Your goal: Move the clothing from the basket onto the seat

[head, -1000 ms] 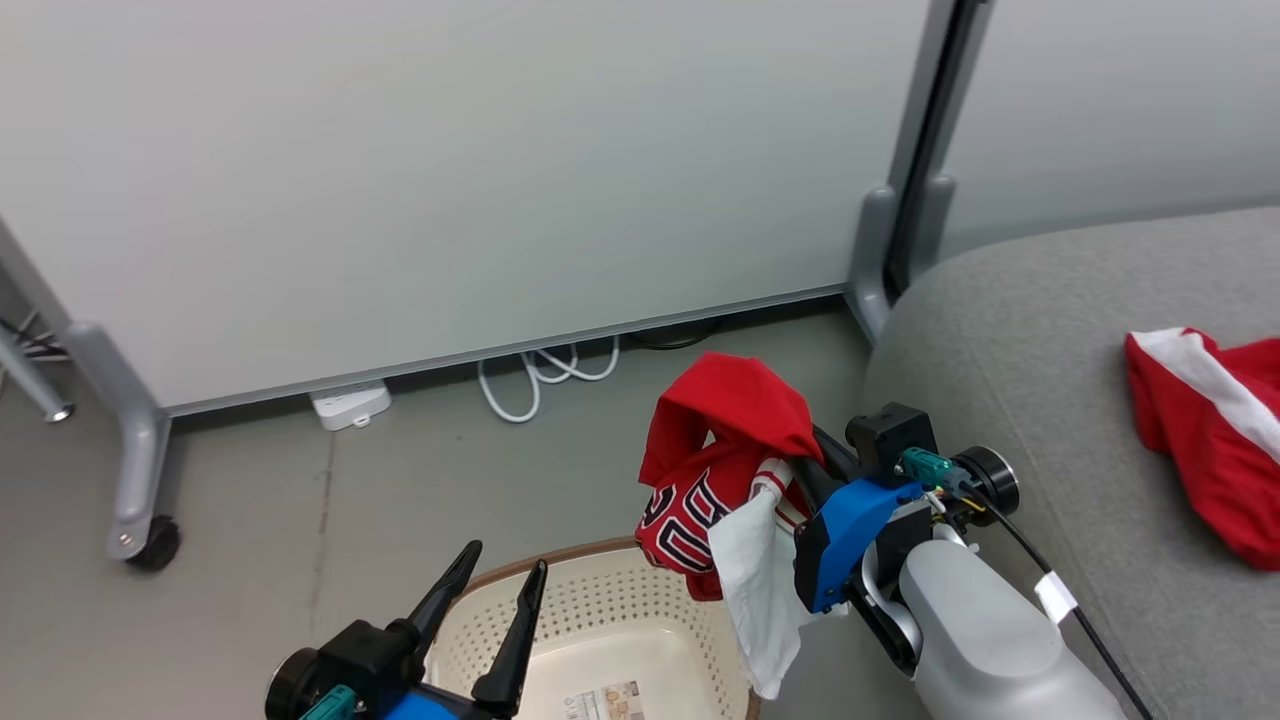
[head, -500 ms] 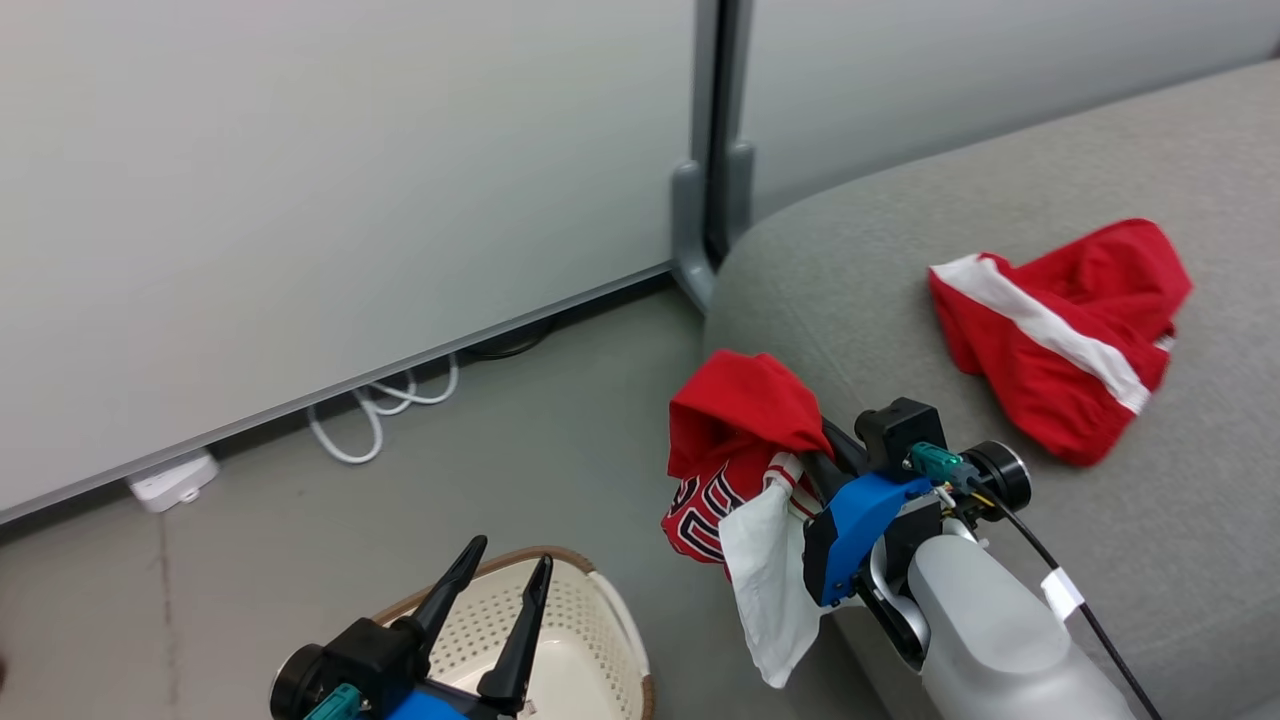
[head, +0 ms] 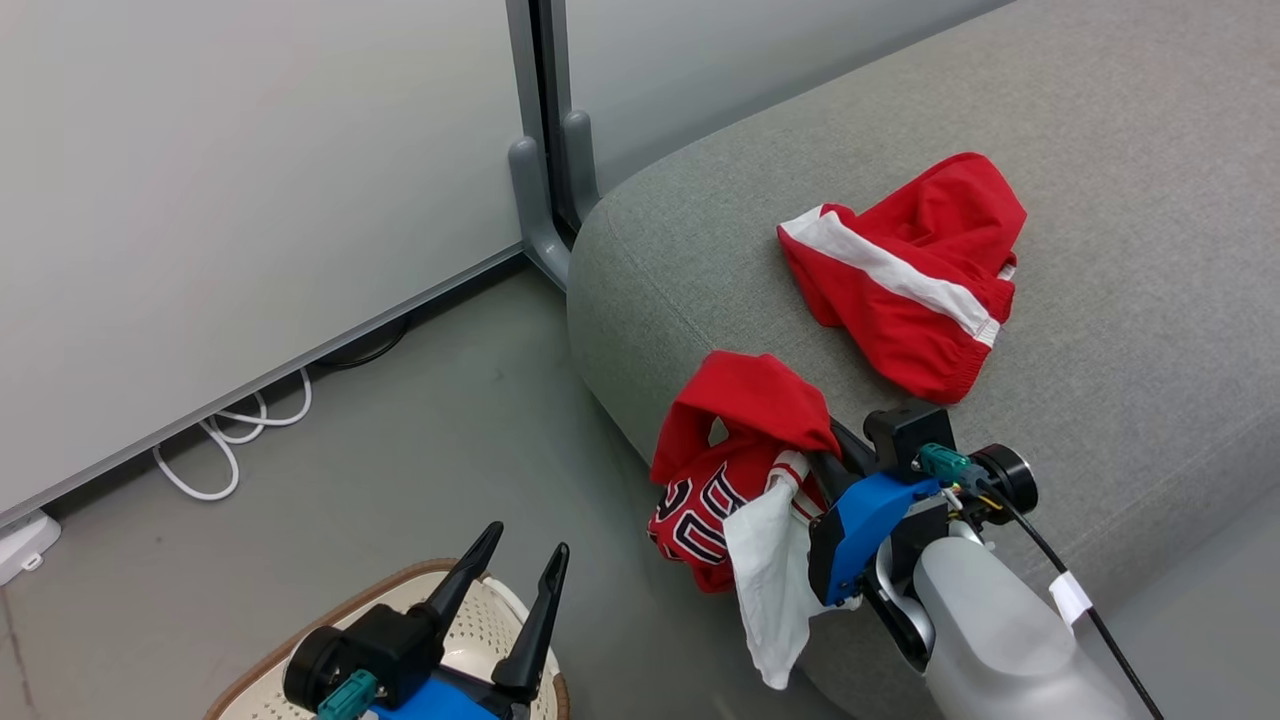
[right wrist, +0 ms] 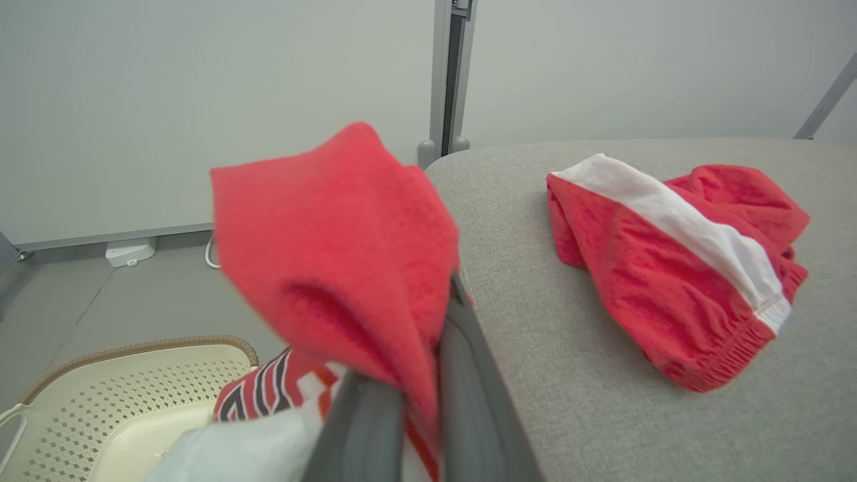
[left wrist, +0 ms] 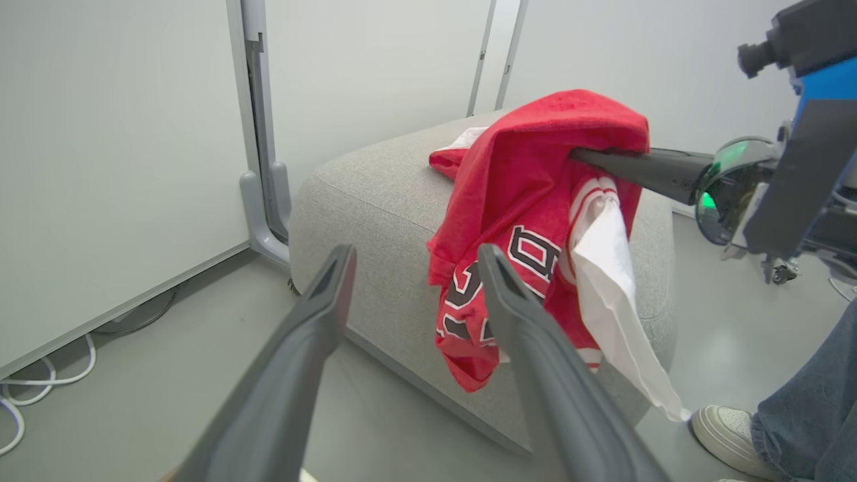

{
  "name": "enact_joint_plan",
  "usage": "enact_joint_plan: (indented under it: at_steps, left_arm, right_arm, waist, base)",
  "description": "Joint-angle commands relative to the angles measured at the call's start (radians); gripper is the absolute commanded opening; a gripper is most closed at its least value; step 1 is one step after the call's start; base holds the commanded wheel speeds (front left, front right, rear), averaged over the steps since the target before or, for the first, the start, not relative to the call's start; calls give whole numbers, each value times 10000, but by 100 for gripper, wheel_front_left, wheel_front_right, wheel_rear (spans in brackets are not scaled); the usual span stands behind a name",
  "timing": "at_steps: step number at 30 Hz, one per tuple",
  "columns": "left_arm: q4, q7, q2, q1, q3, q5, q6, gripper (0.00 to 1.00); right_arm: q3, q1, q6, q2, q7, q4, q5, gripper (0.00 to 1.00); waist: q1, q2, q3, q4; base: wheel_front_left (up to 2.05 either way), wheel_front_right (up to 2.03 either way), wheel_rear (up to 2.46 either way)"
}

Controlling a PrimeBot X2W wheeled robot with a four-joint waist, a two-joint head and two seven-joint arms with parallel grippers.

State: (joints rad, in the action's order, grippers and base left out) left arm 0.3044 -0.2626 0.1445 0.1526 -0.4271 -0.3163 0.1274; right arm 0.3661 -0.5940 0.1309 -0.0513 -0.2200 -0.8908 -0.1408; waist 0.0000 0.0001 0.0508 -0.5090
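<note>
Clothing (head: 745,420), two pieces, one basket (right wrist: 134,395), one seat (head: 1150,250)

We see bright, soft light everywhere, and the shadows are very faint. The head view looks sharp. In the right wrist view the red cloth (right wrist: 341,248) near the camera is blurry. In the left wrist view the floor (left wrist: 723,348) shines a little.

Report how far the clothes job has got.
Done: the red shorts lie on the grey seat. In hand: the right jaws are shut on a red jersey, hanging at the seat's near edge. Left: lay it on the seat and release; the visible part of the basket shows no more clothing.
</note>
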Motion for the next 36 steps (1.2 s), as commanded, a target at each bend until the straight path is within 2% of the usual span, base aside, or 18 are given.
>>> enact_joint_plan:
  at_steps: [1, 10, 14, 18, 23, 27, 29, 32, 36]
  left_arm:
    - [13, -33, 55, 105, 8, -38, 38, 100]
    - [19, -33, 100, 118, -132, -19, 39, 100]
    - [-63, -33, 183, 306, -135, 18, 39, 100]
    - [-209, -33, 439, 658, -312, 154, 40, 100]
    - [-466, -33, 879, 1437, -668, 294, 40, 100]
    - [-747, -33, 1160, 2282, -1072, 370, 38, 100]
    - [-859, -33, 1220, 2646, -1233, 388, 38, 100]
    - [-1033, -33, 1323, 3201, -1450, 434, 39, 100]
    - [-1102, -33, 1507, 3763, -1665, 466, 39, 100]
  right_arm:
    - [-17, 53, -3, 14, -43, 89, 24, 0]
    - [-216, -182, -3, -55, 101, 178, -28, 0]
    - [-515, -927, -3, -415, 442, 414, -76, 0]
    - [-922, -2224, -3, -1270, 975, 937, 34, 0]
    - [-2213, -3802, -5, -2633, 1647, 1761, -94, 0]
    - [-3936, -4593, -5, -3917, 1947, 2380, -4, 0]
    - [-4671, -4630, -1, -4335, 2058, 2469, 236, 0]
    - [-5689, -4366, -3, -4664, 2064, 2471, 447, 0]
    - [-6579, -3787, -3, -4388, 1787, 2146, 554, 0]
  waist:
    - [0, -1, 39, -68]
    - [0, -1, 70, 73]
    - [0, -1, 374, 280]
    - [0, -1, 1040, 536]
    - [0, -1, 2255, 1081]
    - [0, -1, 3339, 1706]
    - [0, -1, 3820, 1993]
    - [0, -1, 4493, 2336]
    - [0, -1, 5109, 2605]
  base:
    - [0, 0, 0]
    - [0, 0, 0]
    - [0, 0, 0]
    - [0, 0, 0]
    - [0, 0, 0]
    - [0, 0, 0]
    - [0, 0, 0]
    - [0, 0, 0]
    - [0, 0, 0]
